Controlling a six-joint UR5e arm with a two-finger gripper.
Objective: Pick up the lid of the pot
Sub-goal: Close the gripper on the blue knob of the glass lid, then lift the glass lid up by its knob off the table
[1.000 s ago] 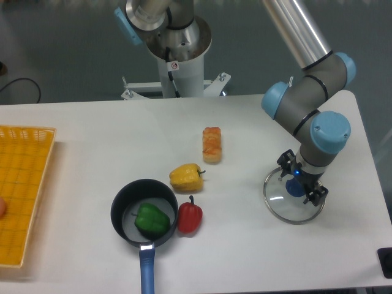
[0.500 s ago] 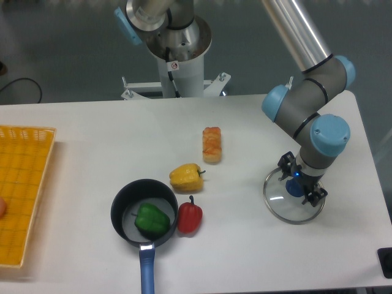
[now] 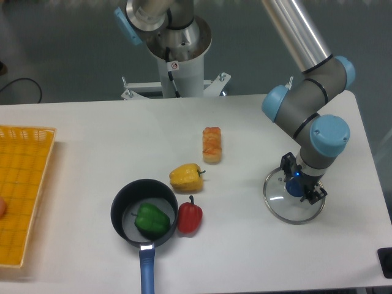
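The gripper (image 3: 302, 178) was low on the right, its fingers apart around the lid's (image 3: 283, 206) blue knob (image 3: 294, 187). I couldn't tell if it was squeezing. A red pepper (image 3: 189, 218) sat below the middle, beside a black pan (image 3: 121, 211) at lower left, with a green pepper (image 3: 151, 219) inside.

Pale tabletop (image 3: 92, 147); grey surface (image 3: 73, 55) beyond far edge.

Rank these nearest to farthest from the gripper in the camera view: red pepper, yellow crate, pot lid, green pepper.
1. Pot lid, at the gripper, right side
2. Red pepper, beside the black pan
3. Green pepper, inside the pan
4. Yellow crate, far left
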